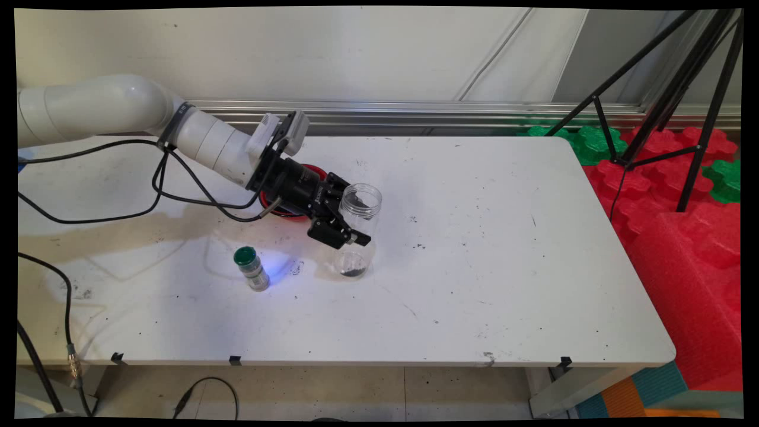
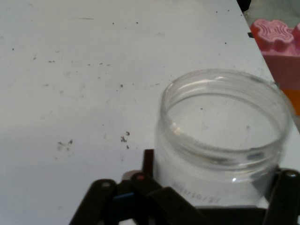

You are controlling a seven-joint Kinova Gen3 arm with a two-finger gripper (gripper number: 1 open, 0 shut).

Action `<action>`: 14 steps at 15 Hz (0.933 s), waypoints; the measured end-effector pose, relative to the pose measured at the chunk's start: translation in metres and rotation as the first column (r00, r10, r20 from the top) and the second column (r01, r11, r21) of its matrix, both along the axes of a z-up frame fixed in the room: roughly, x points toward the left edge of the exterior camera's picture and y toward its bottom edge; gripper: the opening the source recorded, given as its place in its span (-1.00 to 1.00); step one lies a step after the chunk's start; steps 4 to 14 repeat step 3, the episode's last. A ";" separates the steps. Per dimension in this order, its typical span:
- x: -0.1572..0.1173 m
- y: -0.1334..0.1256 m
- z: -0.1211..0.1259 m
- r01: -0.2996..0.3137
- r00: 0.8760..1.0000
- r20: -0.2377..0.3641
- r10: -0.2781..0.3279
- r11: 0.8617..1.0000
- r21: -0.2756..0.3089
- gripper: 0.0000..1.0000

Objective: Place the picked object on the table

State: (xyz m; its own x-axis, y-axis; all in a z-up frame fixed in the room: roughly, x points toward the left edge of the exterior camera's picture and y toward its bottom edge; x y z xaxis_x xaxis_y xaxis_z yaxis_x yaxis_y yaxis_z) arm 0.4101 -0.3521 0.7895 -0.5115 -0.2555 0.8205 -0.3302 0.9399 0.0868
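The gripper (image 1: 350, 228) apparently clasps an upright clear jar (image 1: 357, 231) (lidless); a green-capped bottle (image 1: 251, 268) stands nearby.

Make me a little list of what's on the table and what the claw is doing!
claw: around the jar, one finger on each side of it
jar: clear, no lid, upright on the table, something dark at its bottom
shaker: small, green cap, standing left of the jar, apart from it
red thing: behind the claw, mostly hidden
table: white, with dark specks
floor at right: red and green foam blocks, black tripod
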 end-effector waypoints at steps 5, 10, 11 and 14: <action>0.003 0.002 -0.003 0.003 1.000 0.004 -0.003 1.000 0.000 1.00; 0.003 0.002 -0.003 0.003 1.000 0.004 -0.003 1.000 0.000 1.00; 0.003 0.002 -0.003 0.003 1.000 0.004 -0.003 1.000 0.000 1.00; 0.003 0.002 -0.003 0.003 1.000 0.004 -0.003 1.000 0.000 1.00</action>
